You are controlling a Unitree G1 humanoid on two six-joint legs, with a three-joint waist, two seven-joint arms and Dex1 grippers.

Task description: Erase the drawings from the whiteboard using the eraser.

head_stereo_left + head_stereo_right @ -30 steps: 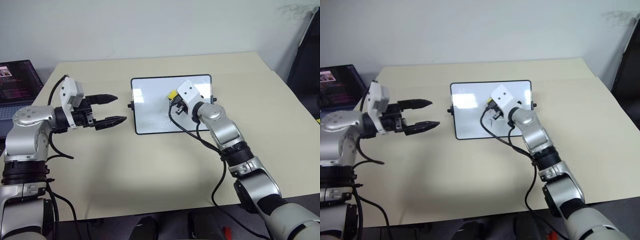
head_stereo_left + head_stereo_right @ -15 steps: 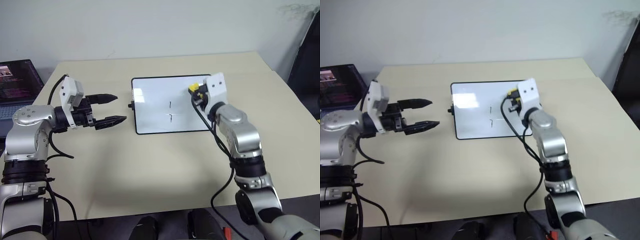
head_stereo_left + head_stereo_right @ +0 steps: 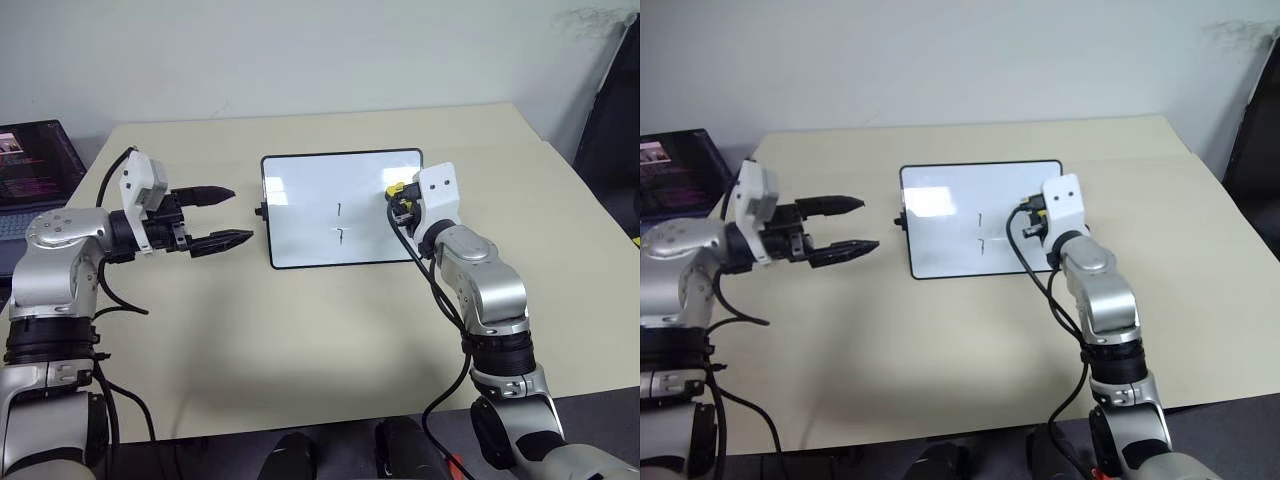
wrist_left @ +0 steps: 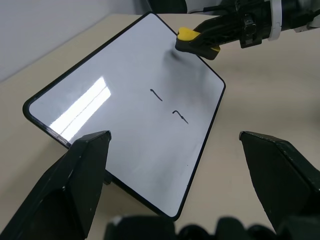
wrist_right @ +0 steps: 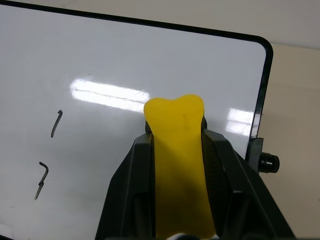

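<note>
Right end effector [image 3: 399, 200] clamps eraser [image 5: 177, 165] over board [image 3: 300, 215] right edge; two marks [image 3: 341, 222] well to its left (unerased). Left end effector [image 3: 228, 214] wide, empty, beside board. Risk: sweep passes above marks, or board slides on tabletop [image 3: 300, 340].

Laptop [image 3: 35, 175] cut off by the picture's left edge, eraser [image 5: 179, 165] partly hidden between the right tool's [image 5: 177, 150] fingers, its black underside unseen, whiteboard [image 5: 125, 75] cropped in the right wrist view

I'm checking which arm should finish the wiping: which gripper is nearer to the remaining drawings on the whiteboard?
Right. The right gripper, shut on the eraser, is over the whiteboard beside the drawings; the open left gripper hovers off its other side.
</note>
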